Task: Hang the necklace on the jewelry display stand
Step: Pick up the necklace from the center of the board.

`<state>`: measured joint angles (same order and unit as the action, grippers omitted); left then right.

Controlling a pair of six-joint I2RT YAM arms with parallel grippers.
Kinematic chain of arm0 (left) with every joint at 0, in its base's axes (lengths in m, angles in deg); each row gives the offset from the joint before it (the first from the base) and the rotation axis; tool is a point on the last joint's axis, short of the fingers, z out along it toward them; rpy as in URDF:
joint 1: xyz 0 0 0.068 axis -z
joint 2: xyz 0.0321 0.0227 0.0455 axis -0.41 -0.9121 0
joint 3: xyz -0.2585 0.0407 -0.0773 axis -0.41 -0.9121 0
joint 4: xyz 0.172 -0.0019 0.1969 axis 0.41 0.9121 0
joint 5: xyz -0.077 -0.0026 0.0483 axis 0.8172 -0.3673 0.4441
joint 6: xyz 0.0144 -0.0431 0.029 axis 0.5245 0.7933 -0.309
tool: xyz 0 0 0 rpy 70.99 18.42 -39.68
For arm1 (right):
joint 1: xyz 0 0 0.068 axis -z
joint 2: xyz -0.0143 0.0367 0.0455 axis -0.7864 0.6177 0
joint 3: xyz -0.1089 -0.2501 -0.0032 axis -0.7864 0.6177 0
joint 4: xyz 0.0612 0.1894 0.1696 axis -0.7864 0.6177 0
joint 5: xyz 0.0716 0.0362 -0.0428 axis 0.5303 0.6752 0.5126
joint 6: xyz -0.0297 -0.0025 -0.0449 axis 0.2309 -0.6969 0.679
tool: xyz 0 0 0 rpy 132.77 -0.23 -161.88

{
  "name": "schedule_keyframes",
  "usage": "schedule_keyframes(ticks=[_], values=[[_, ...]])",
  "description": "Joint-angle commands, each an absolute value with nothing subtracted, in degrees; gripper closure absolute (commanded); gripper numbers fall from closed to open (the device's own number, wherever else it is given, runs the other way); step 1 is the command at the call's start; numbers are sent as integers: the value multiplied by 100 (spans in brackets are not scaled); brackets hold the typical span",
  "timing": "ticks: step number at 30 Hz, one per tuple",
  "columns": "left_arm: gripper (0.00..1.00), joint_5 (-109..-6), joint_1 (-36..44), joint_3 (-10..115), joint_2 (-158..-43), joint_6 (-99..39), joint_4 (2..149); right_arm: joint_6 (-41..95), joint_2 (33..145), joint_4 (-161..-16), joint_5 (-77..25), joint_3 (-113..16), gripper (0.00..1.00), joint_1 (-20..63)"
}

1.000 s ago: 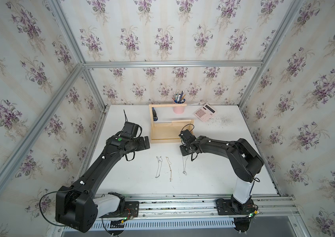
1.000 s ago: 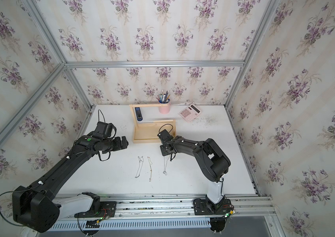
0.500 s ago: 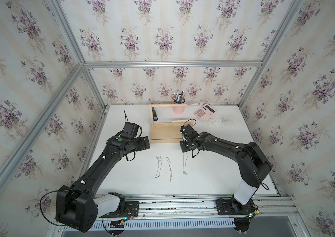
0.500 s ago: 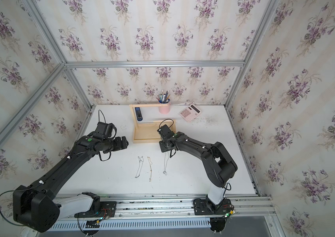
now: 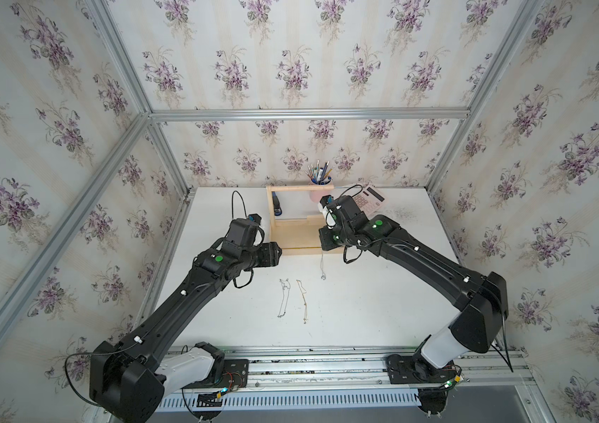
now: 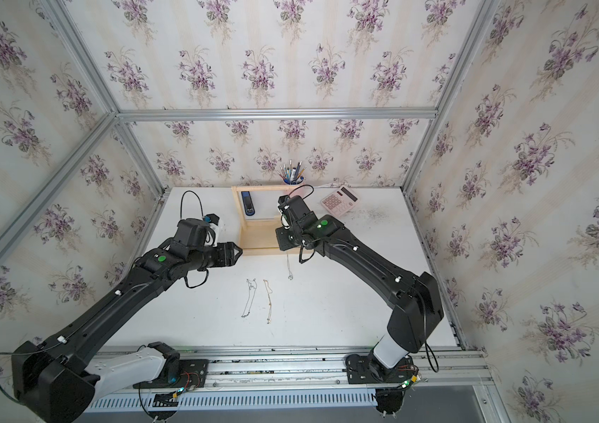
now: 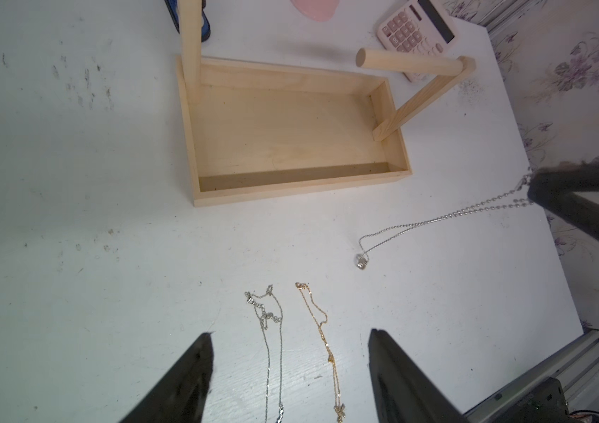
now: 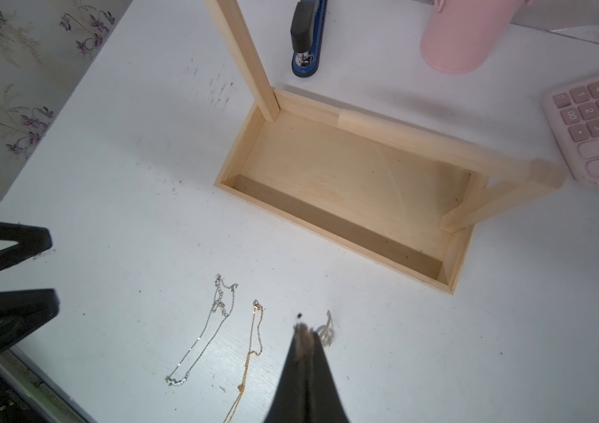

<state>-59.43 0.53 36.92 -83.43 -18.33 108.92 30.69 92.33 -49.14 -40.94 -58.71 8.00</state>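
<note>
Right wrist view has the right end effector (image 8: 303, 335) pinched shut on the bead-chain necklace (image 7: 437, 218). The left wrist view shows its chain hanging from the tips down to a small pendant. Whether the pendant touches the table (image 7: 70, 183) I cannot tell.

Ahead of that end effector stands the jewelry display stand (image 7: 290, 186). The near tray wall lies between the tips and the short post with its stubby dowel. The tall post rises at the far corner, towards the left arm's side.

Beyond the stand are a blue stapler (image 8: 305, 40), a pink pen cup (image 8: 455, 40) and a pink calculator (image 8: 598, 124).

The left end effector (image 7: 290, 340) hovers with its jaws apart, gripping nothing. Under it a silver necklace (image 7: 267, 359) and a gold necklace (image 7: 328, 348) lie flat on the table side by side, not touching. The held necklace is off to the right arm's side of those two.
</note>
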Motion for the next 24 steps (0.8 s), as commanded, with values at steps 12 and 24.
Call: schedule_keyframes(ticks=[12, 24], values=[[32, -6143, 389, 4760, -8389, -2419, 10979, 3315, 9206, -3771, -4026, -7511, 100, 454], [34, -5867, 934, 5165, -8389, -2824, 10689, 3326, 9192, -3706, -3395, -7969, 100, 436]])
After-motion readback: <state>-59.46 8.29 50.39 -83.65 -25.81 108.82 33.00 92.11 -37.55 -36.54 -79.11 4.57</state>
